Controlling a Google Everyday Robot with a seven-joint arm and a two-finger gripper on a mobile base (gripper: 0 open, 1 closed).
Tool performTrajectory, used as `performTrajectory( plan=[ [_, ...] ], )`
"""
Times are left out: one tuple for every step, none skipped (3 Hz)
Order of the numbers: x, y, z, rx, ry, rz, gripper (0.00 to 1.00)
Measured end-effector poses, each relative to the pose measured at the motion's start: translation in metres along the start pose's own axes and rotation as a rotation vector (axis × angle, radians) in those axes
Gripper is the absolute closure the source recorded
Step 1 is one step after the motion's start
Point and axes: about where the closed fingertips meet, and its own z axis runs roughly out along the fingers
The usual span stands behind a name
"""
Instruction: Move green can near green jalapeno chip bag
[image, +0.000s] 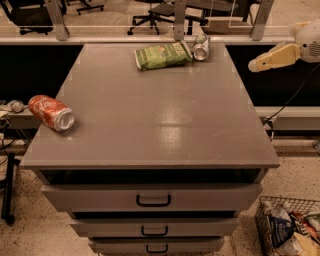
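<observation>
The green can (201, 46) lies on its side at the far edge of the grey cabinet top (160, 110), its silver end toward me. It rests right beside the right end of the green jalapeno chip bag (162, 54), which lies flat at the back centre. My gripper (256, 64) is off the right side of the cabinet top, pale yellow fingers pointing left, clear of the can and holding nothing that shows.
A red-orange can (51, 112) lies on its side near the left edge. The cabinet has drawers (153, 198) below the top. A wire basket (287, 232) of items stands on the floor at lower right. Office chairs and a rail stand behind.
</observation>
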Motion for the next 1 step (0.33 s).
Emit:
performTrajectory(
  plan=[
    [0.0000, 0.0001, 0.0001, 0.000, 0.000, 0.000, 0.00]
  ],
)
